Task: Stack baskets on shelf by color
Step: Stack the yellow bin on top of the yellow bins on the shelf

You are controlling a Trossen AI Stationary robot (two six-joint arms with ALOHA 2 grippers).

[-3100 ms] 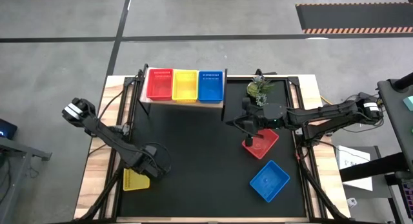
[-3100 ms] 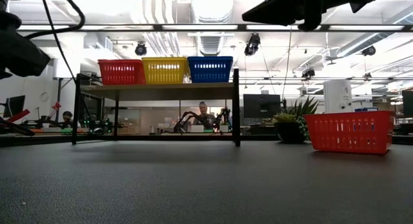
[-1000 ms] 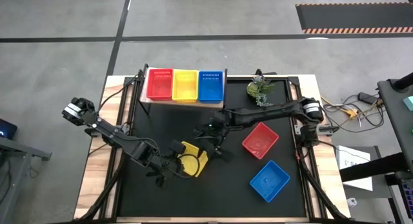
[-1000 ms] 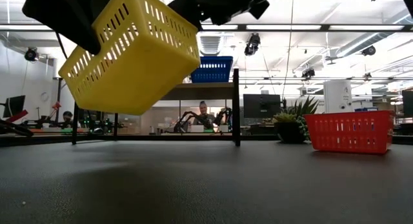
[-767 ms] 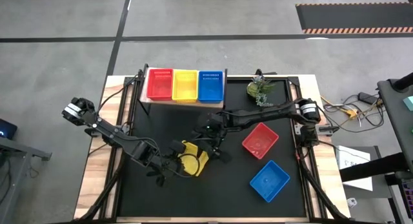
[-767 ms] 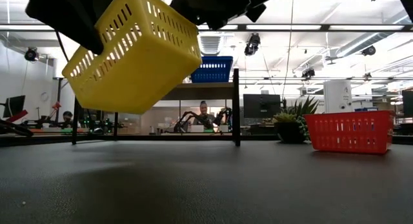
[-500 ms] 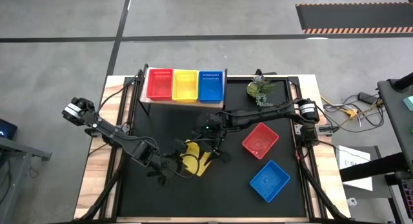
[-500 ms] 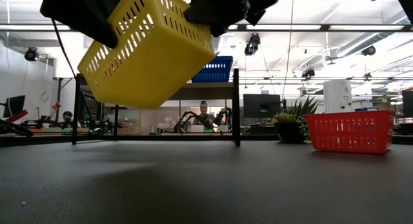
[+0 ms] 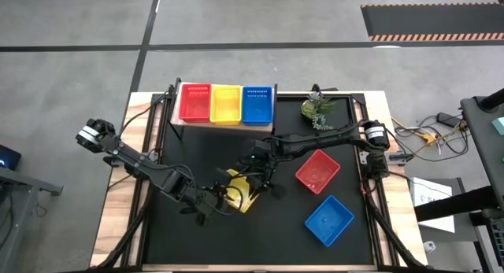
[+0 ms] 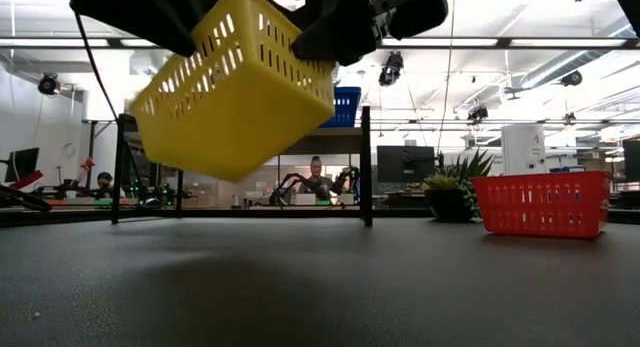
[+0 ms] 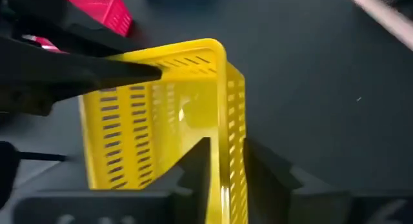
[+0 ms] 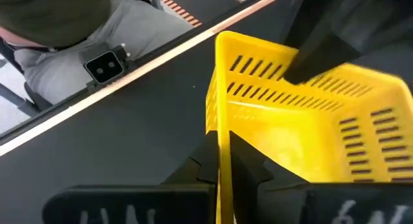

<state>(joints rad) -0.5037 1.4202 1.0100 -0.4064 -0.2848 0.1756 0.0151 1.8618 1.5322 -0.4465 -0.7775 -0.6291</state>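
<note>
Handover in progress: yellow basket (image 9: 239,191) hangs tilted above mid-table, well short of the shelf (image 9: 226,122). Right gripper (image 12: 222,161) is clamped on 1 wall; left gripper (image 11: 226,161) straddles the opposite wall, fingers loosened, apparently to release.

Yellow basket (image 10: 235,92), on the table at near left three seconds back, now hangs tilted above mid-table. Right gripper (image 12: 222,161), formerly over the red basket (image 9: 317,170), has crossed left and clamped the yellow rim. Left gripper (image 11: 226,161) has loosened around its wall.
</note>
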